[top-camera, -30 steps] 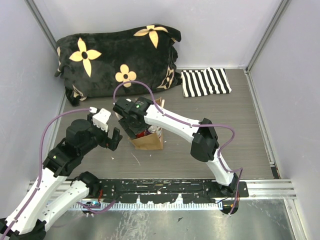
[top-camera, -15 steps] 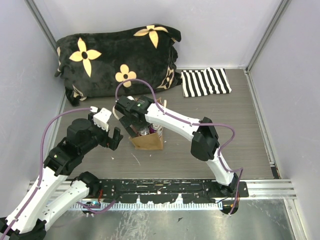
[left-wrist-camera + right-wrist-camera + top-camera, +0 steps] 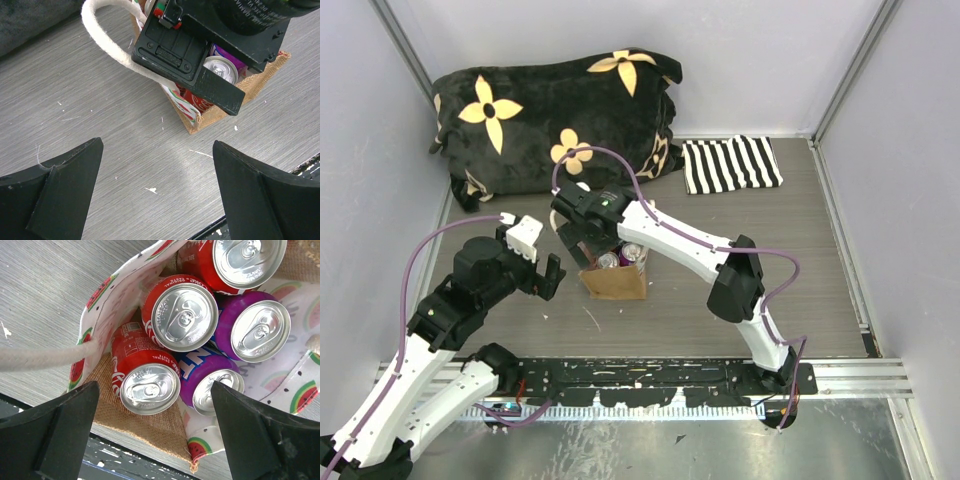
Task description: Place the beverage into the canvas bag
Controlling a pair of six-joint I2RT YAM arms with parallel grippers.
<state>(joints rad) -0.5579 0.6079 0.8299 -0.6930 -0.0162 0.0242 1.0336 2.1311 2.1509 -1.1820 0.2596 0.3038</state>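
The tan canvas bag point(image 3: 616, 281) stands mid-table with several soda cans in it. In the right wrist view I see red cans point(image 3: 150, 385) and purple cans point(image 3: 260, 330) packed upright inside the watermelon-patterned lining point(image 3: 115, 295). My right gripper point(image 3: 576, 243) hovers open and empty just above the bag's left side; it also shows in its own view point(image 3: 160, 437). My left gripper point(image 3: 537, 262) is open and empty over bare table left of the bag point(image 3: 220, 112). A cream handle loop point(image 3: 107, 40) lies beside my right gripper's black body point(image 3: 200, 50).
A black flowered cushion point(image 3: 555, 115) lies along the back wall. A black-and-white striped cloth point(image 3: 730, 165) lies at the back right. Grey walls close in both sides. A black rail point(image 3: 650, 380) runs along the near edge.
My right gripper has risen out of the bag, so can tops now show in the top view. The left arm has barely moved.
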